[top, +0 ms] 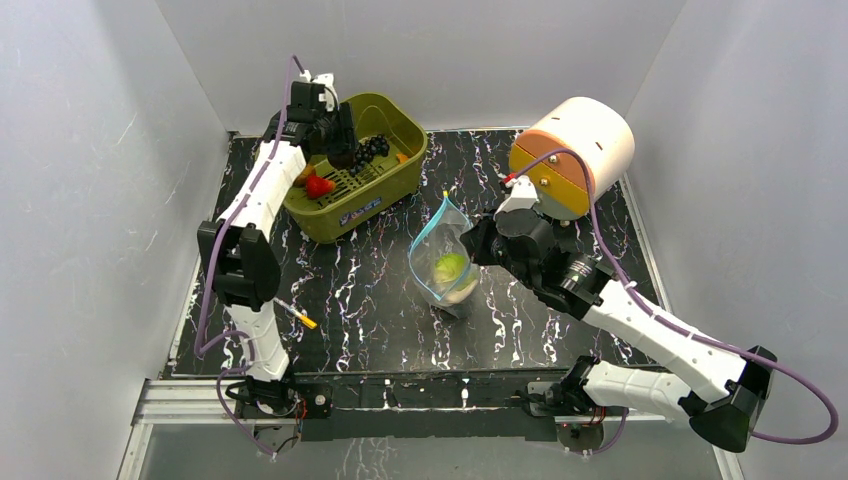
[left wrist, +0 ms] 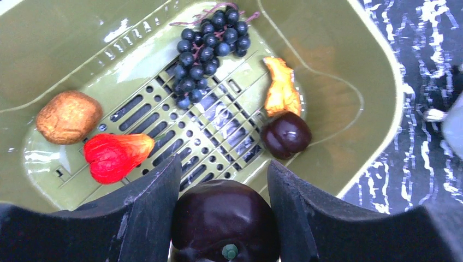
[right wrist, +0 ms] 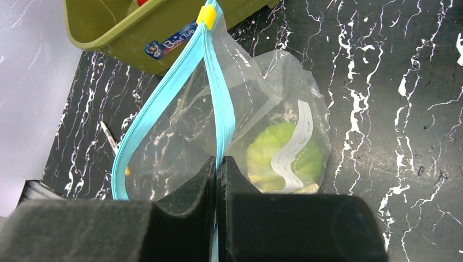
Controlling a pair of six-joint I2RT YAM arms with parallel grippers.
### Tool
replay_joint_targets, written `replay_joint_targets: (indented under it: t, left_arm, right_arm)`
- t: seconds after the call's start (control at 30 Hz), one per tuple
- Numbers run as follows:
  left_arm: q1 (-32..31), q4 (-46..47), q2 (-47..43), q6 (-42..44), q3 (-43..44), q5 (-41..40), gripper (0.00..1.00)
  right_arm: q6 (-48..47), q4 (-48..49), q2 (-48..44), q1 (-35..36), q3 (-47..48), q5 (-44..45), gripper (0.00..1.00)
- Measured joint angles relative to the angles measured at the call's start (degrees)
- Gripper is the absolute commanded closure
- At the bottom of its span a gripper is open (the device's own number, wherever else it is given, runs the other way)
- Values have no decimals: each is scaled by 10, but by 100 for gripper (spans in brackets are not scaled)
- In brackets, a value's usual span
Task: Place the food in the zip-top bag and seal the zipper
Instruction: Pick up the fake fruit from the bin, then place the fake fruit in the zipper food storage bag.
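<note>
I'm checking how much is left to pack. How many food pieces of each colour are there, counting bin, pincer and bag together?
Dark purple: 3 (grapes, plum, dark fruit in the left pincer)
Red: 1 (red piece)
Orange: 1 (orange piece)
Brown: 1 (brown piece)
Green: 1 (cabbage in the bag)
Cream: 1 (pale piece in the bag)
Total: 8

Glossy dark-purple fruit (left wrist: 224, 213) sits between my matt black left fingers (left wrist: 142, 218), over the smooth, shiny olive plastic bin (left wrist: 338, 65). My right pads (right wrist: 185, 196) pinch the clear, crinkled plastic zip-top bag (right wrist: 180, 125) on the black marble-look tabletop (right wrist: 382, 109).
</note>
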Motion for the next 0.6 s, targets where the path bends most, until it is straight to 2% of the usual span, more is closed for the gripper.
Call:
replay_joint_targets:
  t: [0.13,0.27,0.6]
  left_arm:
    - [0,6,-21,-14,-10,39,87]
    - [0,21,-69,-40,-57,93,87]
    - [0,121,-193,-157,-173,238,88]
  right_arm:
    - [11,7,9,0,0,-1,100]
    - [27,16,15,0,-1,-7,100]
    - [86,64,50,0,-5,-13,100]
